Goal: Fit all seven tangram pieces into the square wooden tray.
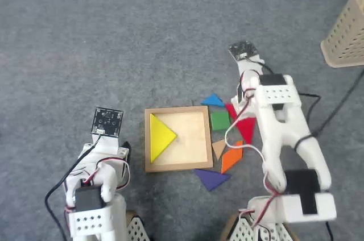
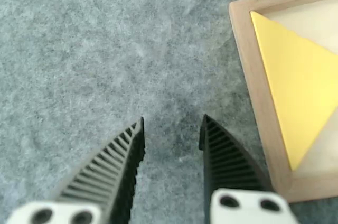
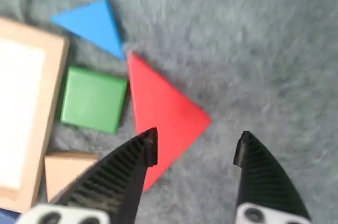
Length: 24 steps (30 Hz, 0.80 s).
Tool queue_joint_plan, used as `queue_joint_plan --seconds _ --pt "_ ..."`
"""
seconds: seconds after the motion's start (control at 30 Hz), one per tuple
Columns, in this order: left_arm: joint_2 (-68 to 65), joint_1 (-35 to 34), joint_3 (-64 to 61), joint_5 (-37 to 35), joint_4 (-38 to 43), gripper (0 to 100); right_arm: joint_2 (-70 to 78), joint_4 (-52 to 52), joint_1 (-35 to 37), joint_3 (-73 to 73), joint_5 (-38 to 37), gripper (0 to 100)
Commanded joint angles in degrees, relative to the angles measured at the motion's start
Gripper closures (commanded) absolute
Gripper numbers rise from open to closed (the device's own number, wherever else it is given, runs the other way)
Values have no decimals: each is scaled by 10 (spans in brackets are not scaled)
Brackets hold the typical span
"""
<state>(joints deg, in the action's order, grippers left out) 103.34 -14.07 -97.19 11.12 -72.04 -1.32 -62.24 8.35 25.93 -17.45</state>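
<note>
Tray (image 1: 177,109): square, wood, flat on grey felt tabletop (image 1: 114,53), approx. centre, between the 2 arms. Inside: yellow tri (image 1: 160,136), large, long side flush w/ tray wall nearest L arm, apex toward tray middle. Rest of tray floor bare wood.

Other 6 pcs loose on felt, all outside tray, on R arm's side:
- Blue tri (image 1: 213,100): off tray's far corner.
- Green sq (image 1: 220,120): just beside tray's outer wall, nearer the arm bases than blue tri.
- Red tri (image 1: 247,130): next to green sq on side away from tray, partly under R arm. One corner close to blue tri per R wrist view.
- Tan tri (image 1: 218,148): small, just beside tray wall, nearer the arm bases than green sq.
- Orange parallelogram (image 1: 231,157): touching or nearly touching tan tri, can't tell which.
- Purple tri (image 1: 211,178): off tray's near corner, closest pc to arm bases.

L end effector (image 2: 171,123): open, moderate gap, nothing between fingers. Over bare felt just beside tray's outer wall, yellow-tri side.

R end effector (image 3: 198,139): open wide, gripping nothing. Above red tri's outer corner, one fingertip over the red face, other over bare felt. Contact w/ pc: can't tell.

Beige perforated basket (image 1: 347,25): far edge of tabletop, well apart from pcs.
</note>
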Motion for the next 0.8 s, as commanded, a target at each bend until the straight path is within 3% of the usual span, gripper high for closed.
queue_joint_plan --seconds 0.0,0.47,0.77 --pt "4 1 6 3 -3 832 58 -3 1 -40 -20 690" --pt "4 1 6 3 -3 832 153 23 22 -47 -24 672" --pt "4 1 6 3 -3 832 86 45 54 41 -21 673"
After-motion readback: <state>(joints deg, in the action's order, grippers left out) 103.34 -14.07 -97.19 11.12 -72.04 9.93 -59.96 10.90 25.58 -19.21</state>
